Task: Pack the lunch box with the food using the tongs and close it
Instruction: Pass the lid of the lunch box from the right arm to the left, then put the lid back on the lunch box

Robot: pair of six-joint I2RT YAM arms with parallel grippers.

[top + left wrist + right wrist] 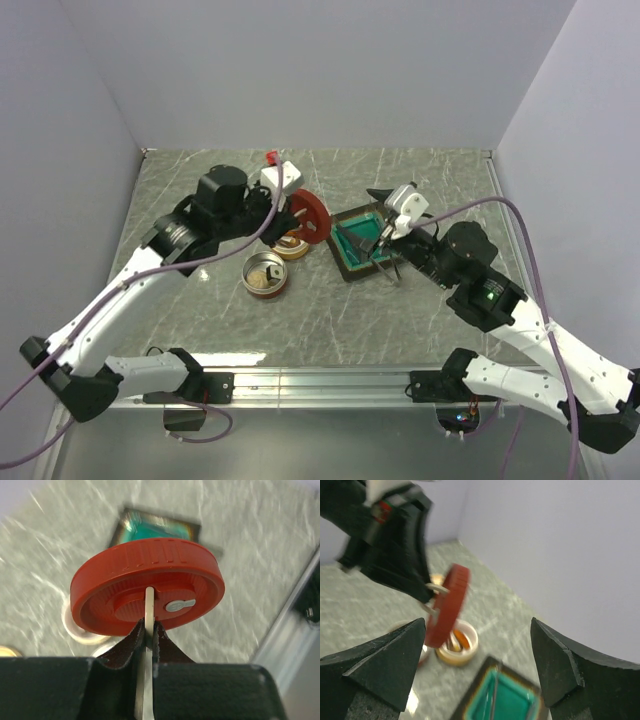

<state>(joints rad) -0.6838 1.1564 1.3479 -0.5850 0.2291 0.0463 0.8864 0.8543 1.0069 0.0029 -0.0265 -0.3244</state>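
Observation:
My left gripper (148, 627) is shut on the pale handle tab of the lunch box's round red lid (147, 592), holding it tilted on edge in the air (310, 218). Below it sits a cream-rimmed round container (455, 652) with an orange piece of food (461, 639) inside. A metal round container (266, 274) stands nearer, with something pale in it. My right gripper (479, 630) hangs wide open and empty above the square teal tray (362, 243). The thin dark tongs (494, 692) lie in that tray.
The containers and tray sit close together mid-table. Pale walls close in the back and both sides. A metal rail (320, 385) runs along the near edge by the arm bases.

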